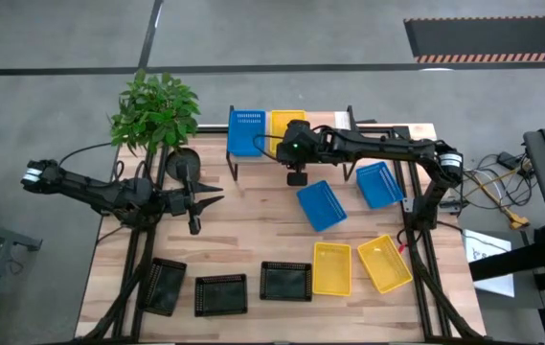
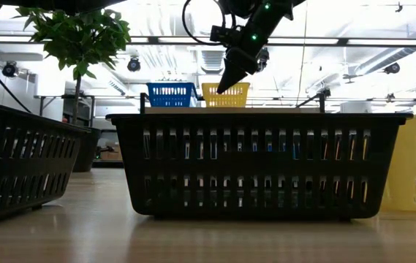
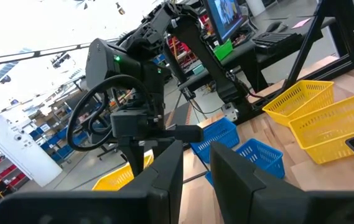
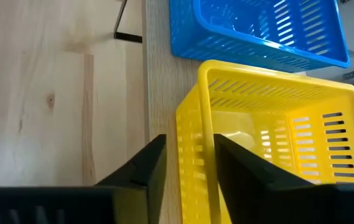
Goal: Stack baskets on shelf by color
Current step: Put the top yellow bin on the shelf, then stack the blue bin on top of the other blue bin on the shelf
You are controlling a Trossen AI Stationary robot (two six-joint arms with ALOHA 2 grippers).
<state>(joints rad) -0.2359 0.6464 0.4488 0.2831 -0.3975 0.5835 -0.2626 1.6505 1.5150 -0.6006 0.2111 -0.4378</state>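
Two perforated baskets, blue (image 1: 246,132) and yellow (image 1: 282,123), sit on the shelf (image 1: 392,129).

On the wooden tabletop (image 1: 253,230) lie two blue baskets (image 1: 321,205) near the right side, two yellow baskets (image 1: 331,268) at the front right, and three black baskets (image 1: 221,294) along the front. The shelf (image 1: 387,129) at the back carries a blue basket (image 1: 245,131) and a yellow basket (image 1: 278,123) side by side.

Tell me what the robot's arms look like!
Both arms are dark and jointed, with black cables looping along them. The right end effector has a small green light on its wrist, and the left end effector ends in two flat, dark fingers.
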